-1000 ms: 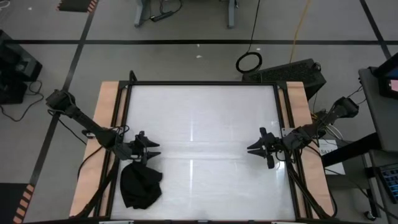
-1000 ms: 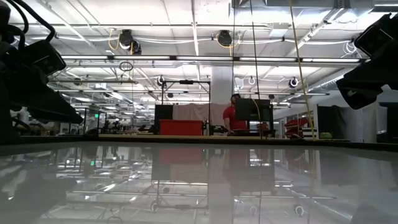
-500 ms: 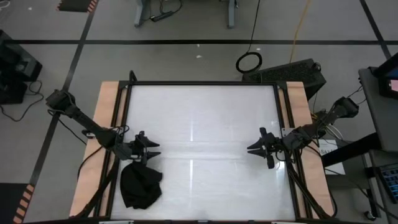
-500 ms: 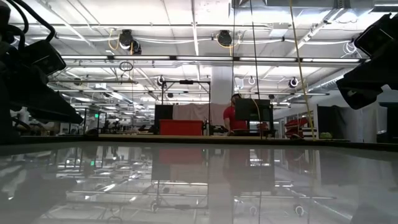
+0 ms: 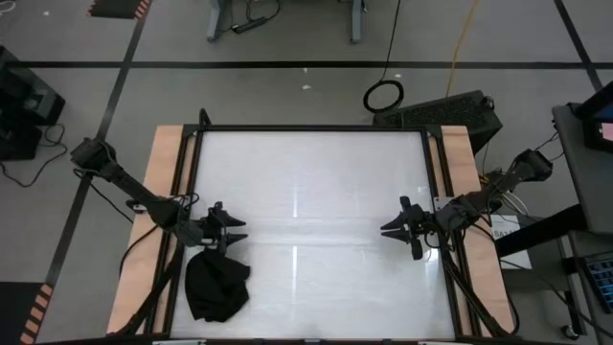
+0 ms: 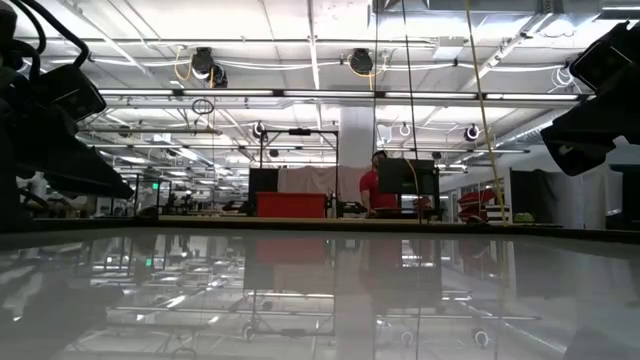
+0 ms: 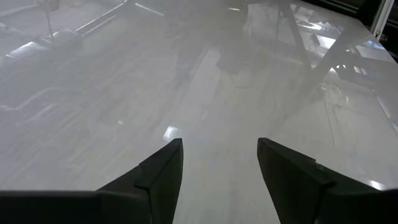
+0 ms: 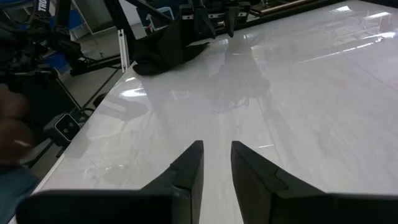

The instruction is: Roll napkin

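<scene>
Napkin [image 5: 215,287] lies crumpled on the worktop [image 5: 316,192] just beside the empty, parted left hand [image 5: 237,230], well apart from the narrowly parted right hand [image 5: 385,229].

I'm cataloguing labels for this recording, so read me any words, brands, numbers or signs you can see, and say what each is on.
No text can be read in any view.
White lettering on a dark panel in the right wrist view: cut off and too blurred to read.
Napkin: no readable tag or print shows.
Table: no markings.

One black napkin [image 5: 215,287] lies on one counter [image 5: 316,172], flanked by two end effectors, left end effector [image 5: 235,230] and right end effector [image 5: 387,229].
</scene>
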Available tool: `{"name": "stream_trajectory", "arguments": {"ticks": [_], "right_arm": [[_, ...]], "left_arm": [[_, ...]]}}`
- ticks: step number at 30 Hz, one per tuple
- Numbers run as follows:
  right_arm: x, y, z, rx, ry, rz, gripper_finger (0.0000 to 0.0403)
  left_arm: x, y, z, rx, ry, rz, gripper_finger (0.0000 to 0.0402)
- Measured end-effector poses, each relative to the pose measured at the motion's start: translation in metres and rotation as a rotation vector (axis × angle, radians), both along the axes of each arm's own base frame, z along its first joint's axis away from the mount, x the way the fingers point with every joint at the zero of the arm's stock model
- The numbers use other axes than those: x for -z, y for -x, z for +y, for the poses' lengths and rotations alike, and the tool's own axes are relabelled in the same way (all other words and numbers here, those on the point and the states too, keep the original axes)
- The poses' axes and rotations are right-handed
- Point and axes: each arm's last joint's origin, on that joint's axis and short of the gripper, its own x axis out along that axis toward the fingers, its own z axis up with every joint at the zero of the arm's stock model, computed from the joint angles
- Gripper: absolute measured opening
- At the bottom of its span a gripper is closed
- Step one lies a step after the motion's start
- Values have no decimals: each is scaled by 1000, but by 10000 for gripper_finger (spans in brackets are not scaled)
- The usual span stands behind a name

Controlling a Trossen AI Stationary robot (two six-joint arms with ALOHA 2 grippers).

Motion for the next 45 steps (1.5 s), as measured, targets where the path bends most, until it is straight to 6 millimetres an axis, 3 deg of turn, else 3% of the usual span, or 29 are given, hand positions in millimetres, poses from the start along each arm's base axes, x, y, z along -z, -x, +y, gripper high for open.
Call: {"name": "stream_trajectory", "arguments": {"ticks": [33, 45], "right_arm": [[0, 0, 0, 0, 0, 0, 73], [1, 0, 0, -19, 85, 4, 73]], "left_arm": [[0, 0, 0, 0, 0, -1, 212], [0, 0, 0, 0, 0, 0, 212]]}}
